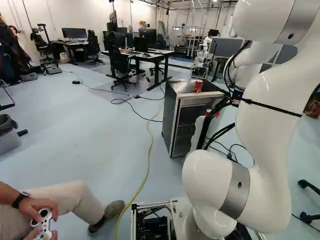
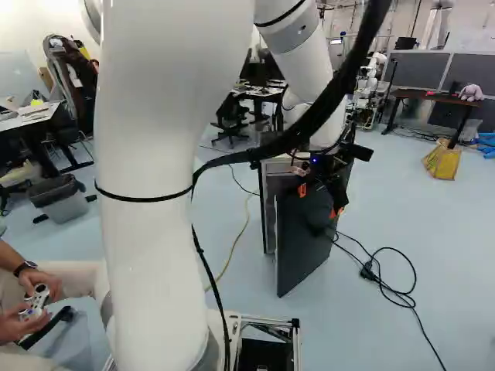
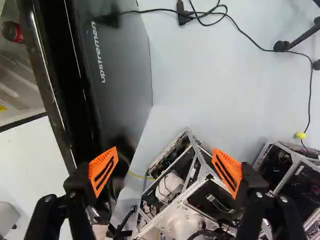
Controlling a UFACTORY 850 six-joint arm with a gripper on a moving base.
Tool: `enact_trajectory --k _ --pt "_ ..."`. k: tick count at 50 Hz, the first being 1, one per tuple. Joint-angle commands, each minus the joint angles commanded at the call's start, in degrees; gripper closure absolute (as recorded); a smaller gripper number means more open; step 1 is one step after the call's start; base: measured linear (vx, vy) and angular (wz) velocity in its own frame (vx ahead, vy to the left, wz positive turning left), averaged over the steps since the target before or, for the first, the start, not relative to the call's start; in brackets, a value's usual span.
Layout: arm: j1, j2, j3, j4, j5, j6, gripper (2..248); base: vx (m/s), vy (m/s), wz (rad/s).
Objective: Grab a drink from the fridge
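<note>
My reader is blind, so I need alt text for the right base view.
A white arm reaches to a small fridge, its gripper at the dark door, which stands open. A black cable lies looped on the floor at the view's right.

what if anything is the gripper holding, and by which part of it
Nothing: the gripper is open, its orange pads wide apart with nothing clasped between them. The fridge door is close by but not gripped.

White rounded arm [image 1: 267, 145], grey joint bands [image 1: 236, 192], black strap [image 1: 271, 107], thick black cable [image 2: 321, 108]; black hand [image 2: 320, 200], orange slotted pads [image 3: 103, 171].
</note>
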Motion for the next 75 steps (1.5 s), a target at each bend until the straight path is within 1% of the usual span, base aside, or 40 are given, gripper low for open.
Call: enact_trajectory --k 24,75 --pt "2.95 0.8 1.08 0.0 0.0 0.0 3 0.0 0.0 0.0" --pt "9.19 -0.04 -0.05 0.0 0.0 0.0 3 0.0 0.0 0.0"
